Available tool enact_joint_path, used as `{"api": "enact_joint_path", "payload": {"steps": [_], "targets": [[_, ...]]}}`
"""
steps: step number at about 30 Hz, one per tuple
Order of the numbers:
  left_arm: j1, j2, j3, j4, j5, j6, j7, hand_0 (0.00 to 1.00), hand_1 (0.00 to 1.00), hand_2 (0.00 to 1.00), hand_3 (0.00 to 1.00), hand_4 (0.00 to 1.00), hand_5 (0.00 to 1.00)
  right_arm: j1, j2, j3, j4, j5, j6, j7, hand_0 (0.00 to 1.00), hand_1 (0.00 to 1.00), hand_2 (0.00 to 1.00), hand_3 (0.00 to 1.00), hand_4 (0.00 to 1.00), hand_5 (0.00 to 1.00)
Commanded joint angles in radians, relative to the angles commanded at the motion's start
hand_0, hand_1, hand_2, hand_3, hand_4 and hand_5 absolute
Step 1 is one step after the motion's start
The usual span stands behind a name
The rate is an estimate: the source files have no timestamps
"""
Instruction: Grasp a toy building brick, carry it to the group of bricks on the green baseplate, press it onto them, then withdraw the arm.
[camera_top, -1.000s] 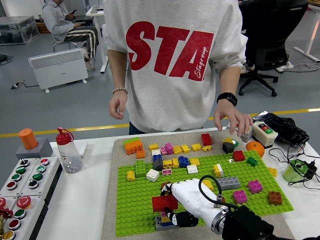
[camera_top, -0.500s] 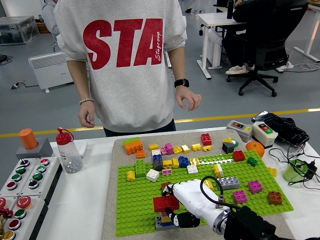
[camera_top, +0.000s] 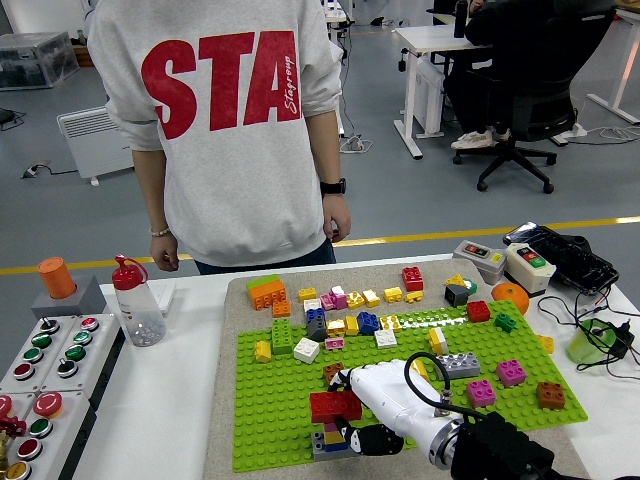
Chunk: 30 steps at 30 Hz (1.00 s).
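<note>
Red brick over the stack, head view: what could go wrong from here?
1. The right robot hand covers part of the red brick, so stud alignment with the brick stack can't be confirmed; a skewed press may not seat.
2. The stack sits near the green baseplate's near edge; pushing sideways could topple it.

R arm comes in from lower right corner, black forearm w/ silver wrist cuff, cable looped over it. Right hand (camera_top: 375, 400), white, reaches left over the table, palm down, fingers (camera_top: 345, 385) curled on a red brick (camera_top: 333, 405); thumb below. L arm not visible.
</note>
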<state>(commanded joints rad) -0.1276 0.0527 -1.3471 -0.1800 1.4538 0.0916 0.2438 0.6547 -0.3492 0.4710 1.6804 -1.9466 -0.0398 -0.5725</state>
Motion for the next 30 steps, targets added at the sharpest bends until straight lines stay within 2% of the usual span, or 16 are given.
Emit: {"api": "enact_joint_path", "payload": {"steps": [30], "targets": [[0.007, -0.001, -0.003, 0.0, 0.009, 0.0, 0.002, 0.654, 0.688, 0.672, 0.577, 0.291, 0.998, 0.002, 0.011, -0.014, -0.014, 0.003, 0.005, 0.001, 0.529, 0.619, 0.641, 0.557, 0.423, 0.23]]}}
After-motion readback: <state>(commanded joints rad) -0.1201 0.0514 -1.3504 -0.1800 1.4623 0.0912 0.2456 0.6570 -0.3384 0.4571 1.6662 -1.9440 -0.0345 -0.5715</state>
